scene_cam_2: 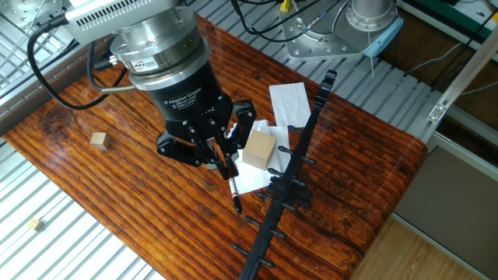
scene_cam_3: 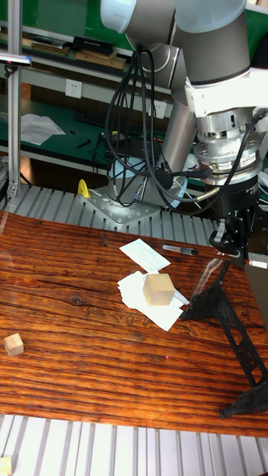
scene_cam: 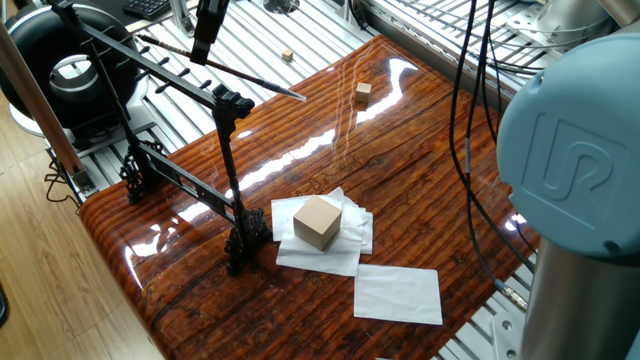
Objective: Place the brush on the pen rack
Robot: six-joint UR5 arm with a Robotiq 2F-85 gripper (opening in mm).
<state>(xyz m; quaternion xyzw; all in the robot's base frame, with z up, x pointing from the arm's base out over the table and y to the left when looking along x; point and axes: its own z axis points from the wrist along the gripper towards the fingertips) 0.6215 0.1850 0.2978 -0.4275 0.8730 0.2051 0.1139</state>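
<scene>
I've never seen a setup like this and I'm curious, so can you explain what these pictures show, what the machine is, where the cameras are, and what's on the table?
It is one robot arm ending in a two-finger gripper. Three fixed cameras watch a wooden table: two from different sides, one tall picture from the front. The gripper is shut on a thin dark brush, held in the air beside a black pen rack, a metal frame with a slanted, pegged bar. On the table lie white paper sheets, a larger tan cube on some of them, and a small wooden cube. Another small cube sits on the metal rails beyond.
</scene>
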